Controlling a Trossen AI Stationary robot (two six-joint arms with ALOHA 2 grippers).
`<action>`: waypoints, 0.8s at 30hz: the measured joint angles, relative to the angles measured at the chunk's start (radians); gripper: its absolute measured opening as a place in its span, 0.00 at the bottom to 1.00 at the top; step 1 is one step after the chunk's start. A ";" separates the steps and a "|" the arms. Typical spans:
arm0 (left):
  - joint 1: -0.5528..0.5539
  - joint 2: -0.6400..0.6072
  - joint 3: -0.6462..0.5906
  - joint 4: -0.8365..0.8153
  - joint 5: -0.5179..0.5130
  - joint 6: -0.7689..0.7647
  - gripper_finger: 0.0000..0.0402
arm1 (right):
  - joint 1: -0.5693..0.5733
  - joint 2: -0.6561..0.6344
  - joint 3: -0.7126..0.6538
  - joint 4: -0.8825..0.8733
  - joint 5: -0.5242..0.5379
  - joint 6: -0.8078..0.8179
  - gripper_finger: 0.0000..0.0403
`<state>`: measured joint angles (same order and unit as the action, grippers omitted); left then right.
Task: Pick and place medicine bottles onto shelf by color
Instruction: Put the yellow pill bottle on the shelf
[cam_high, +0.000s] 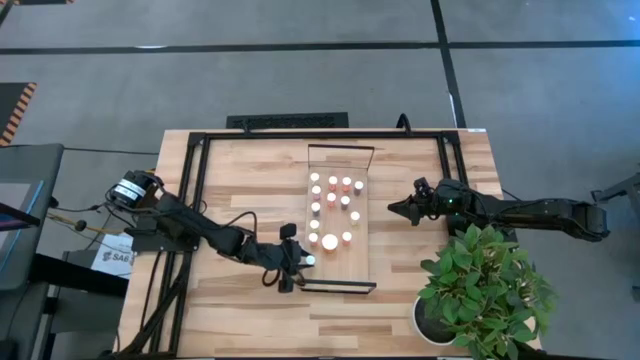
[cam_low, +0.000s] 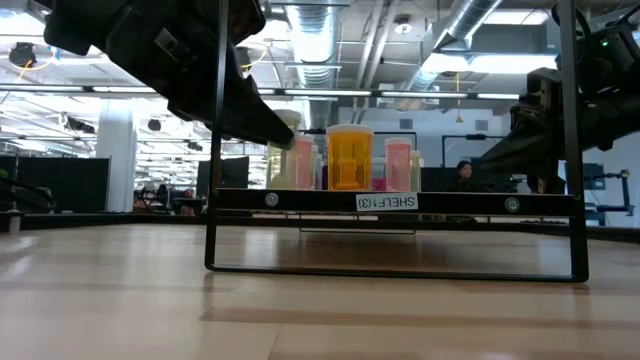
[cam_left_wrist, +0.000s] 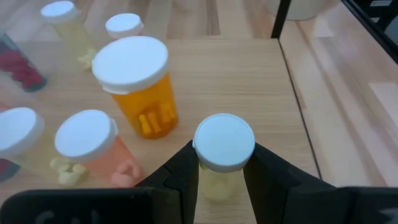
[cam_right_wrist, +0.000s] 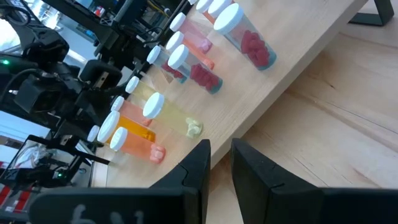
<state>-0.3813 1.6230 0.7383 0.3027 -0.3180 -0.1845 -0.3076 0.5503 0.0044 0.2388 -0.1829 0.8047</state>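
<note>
Left gripper (cam_left_wrist: 222, 180) clamps pale bottle (cam_left_wrist: 222, 152) over shelf (cam_left_wrist: 261, 87); best lower upright beside yellows, release gently. Right gripper (cam_right_wrist: 221, 163) idle, closed empty.

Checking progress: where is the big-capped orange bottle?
High view: the orange bottle stands on the shelf at its near end, just right of the left tool.
</note>
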 joint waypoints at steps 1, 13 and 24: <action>0.002 0.000 0.000 0.000 0.001 0.000 0.24 | 0.000 0.000 0.000 0.000 0.000 0.000 0.21; 0.013 0.000 0.000 -0.004 0.008 -0.045 0.29 | 0.000 0.000 0.000 0.000 0.000 0.000 0.21; 0.013 -0.015 0.000 0.001 0.006 -0.095 0.44 | 0.000 0.000 0.000 0.000 0.000 0.000 0.21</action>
<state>-0.3683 1.6082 0.7383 0.3038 -0.3115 -0.2798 -0.3075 0.5503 0.0046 0.2386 -0.1829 0.8047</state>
